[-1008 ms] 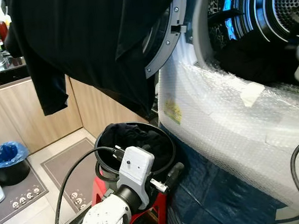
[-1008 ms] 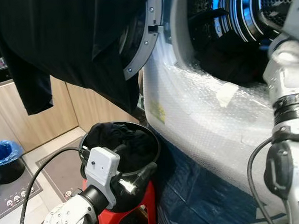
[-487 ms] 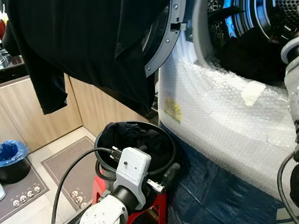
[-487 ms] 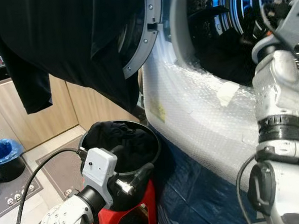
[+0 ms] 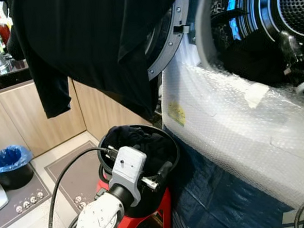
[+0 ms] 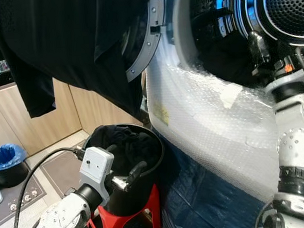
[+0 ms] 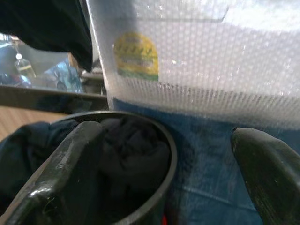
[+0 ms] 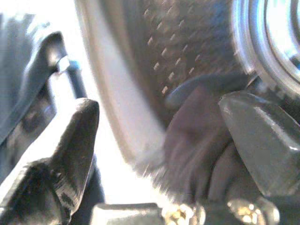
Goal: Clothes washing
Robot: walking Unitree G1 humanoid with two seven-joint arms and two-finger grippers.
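Right end effector (image 8: 159,140) is reaching into the washing machine drum (image 6: 285,7) at upper right, fingers spread wide, gripping nothing, pointing at the dark clothes (image 6: 226,58) lying inside. Left end effector (image 7: 164,159) is hovering low at centre, likewise spread and released, just above the one black bucket (image 5: 167,144) of dark laundry (image 5: 138,138) sitting on a red stool (image 5: 161,217). One black garment (image 5: 96,40) is hanging across the upper left. One blue-lined bin (image 5: 10,164) is sitting at lower left.

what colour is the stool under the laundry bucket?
Red stool, clearest in the right eye view, under the black bucket.
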